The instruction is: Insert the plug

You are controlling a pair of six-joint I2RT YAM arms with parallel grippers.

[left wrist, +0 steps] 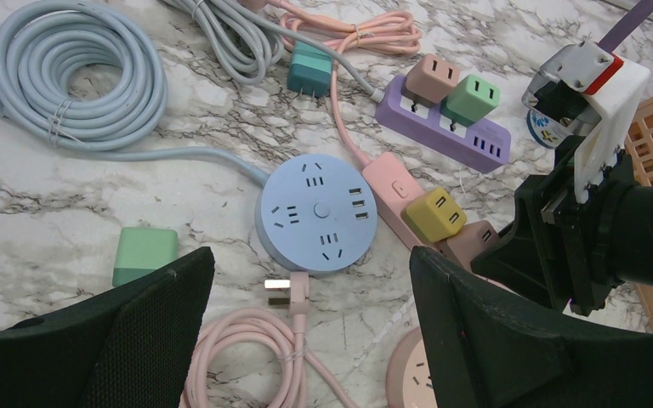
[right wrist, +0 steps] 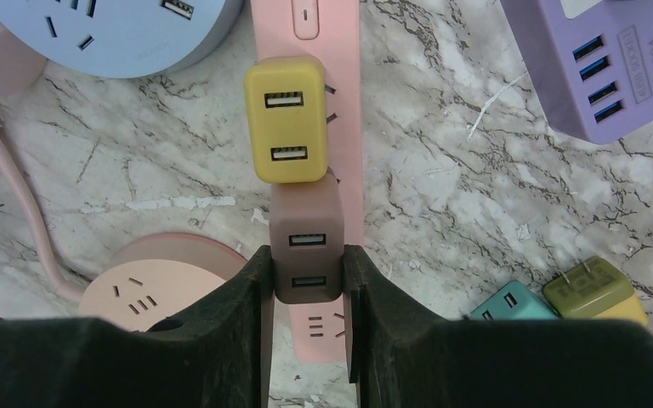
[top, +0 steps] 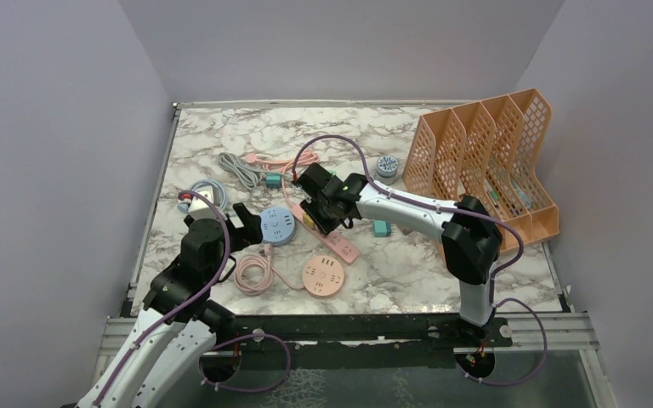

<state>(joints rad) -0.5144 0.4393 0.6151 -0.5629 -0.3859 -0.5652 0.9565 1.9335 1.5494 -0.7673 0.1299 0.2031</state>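
My right gripper is shut on a brown USB plug adapter and holds it on the pink power strip, right in front of a yellow adapter that sits in the same strip. A free socket of the strip shows just below the brown adapter. In the top view the right gripper is over the strip. My left gripper is open and empty above a pink cable plug lying beside the round blue socket hub.
A round pink socket hub lies near the front. A purple strip holds two adapters. Coiled cables, a green adapter, teal and olive adapters lie around. An orange file rack stands right.
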